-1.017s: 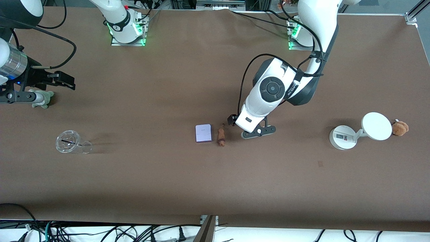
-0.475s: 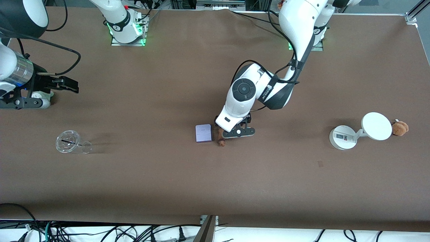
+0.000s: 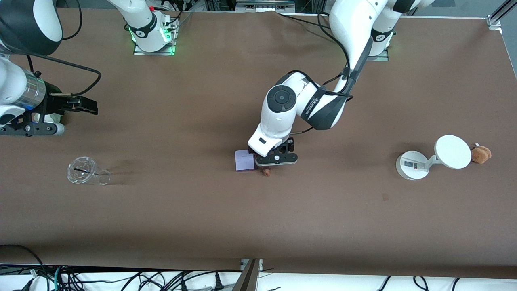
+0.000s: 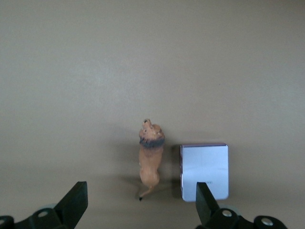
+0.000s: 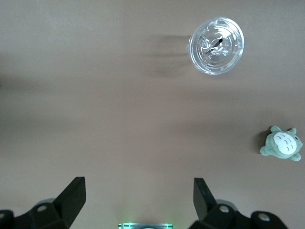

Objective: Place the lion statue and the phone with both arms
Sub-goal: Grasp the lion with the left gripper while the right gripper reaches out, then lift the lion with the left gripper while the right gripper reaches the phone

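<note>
Brown table [image 3: 161, 210]: left gripper [image 4: 140, 207] hovers spread over lion statue [image 4: 150, 157] beside phone [image 4: 205, 169]; right gripper [image 5: 136, 202] spread above bare tabletop, descending

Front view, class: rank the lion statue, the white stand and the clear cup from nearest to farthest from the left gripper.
1. Lion statue: right under the open left gripper, mid-table, beside the phone.
2. White stand: toward the left arm's end.
3. Clear cup: toward the right arm's end.
</note>
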Motion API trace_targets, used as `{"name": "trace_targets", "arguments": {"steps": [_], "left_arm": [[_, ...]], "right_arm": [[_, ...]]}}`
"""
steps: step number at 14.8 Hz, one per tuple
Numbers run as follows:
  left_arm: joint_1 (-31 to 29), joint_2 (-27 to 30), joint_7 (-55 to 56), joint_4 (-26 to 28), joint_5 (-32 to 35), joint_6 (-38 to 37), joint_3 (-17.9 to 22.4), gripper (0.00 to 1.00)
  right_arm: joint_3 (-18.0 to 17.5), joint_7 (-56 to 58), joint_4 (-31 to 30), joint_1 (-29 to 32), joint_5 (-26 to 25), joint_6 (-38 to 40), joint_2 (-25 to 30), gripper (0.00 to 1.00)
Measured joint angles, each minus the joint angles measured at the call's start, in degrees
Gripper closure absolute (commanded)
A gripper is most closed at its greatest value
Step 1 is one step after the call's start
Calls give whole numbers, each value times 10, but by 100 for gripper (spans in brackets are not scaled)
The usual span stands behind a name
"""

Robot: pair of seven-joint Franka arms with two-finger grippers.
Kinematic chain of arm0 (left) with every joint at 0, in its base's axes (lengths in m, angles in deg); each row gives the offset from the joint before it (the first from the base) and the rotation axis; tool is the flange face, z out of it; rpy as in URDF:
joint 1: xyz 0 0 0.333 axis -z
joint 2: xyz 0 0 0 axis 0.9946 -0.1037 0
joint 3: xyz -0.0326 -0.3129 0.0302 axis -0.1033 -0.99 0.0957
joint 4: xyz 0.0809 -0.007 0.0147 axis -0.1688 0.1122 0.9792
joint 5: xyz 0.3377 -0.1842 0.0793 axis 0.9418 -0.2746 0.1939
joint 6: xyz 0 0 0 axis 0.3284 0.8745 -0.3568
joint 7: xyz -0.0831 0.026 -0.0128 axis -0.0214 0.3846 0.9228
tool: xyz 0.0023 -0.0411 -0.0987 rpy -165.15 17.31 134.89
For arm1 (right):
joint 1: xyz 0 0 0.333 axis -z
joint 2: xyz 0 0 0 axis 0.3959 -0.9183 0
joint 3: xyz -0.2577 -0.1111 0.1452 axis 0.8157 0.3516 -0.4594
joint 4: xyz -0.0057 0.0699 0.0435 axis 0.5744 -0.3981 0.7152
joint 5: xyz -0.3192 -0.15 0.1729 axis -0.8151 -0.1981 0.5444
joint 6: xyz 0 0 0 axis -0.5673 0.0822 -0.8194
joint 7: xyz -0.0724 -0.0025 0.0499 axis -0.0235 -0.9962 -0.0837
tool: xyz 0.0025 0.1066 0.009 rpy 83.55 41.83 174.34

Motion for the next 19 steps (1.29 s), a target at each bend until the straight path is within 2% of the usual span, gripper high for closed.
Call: {"name": "trace_targets", "arguments": {"steps": [4,9,15,19], "left_arm": [[23,-49,40,-31,38,12,3,0],[27,-58,53,-39,62,21,11,0],[31,-93,69,-40,74,70,19,0],[31,-101,69,-41,74,82,28,0]], "right_arm": [[0,0,0,0,0,-4,-16,0],[1,0,0,1,0,-29,-45,0],[0,0,0,0,1,-52,-64,0],[-3,0,0,-4,28,-85,-91,0]]}}
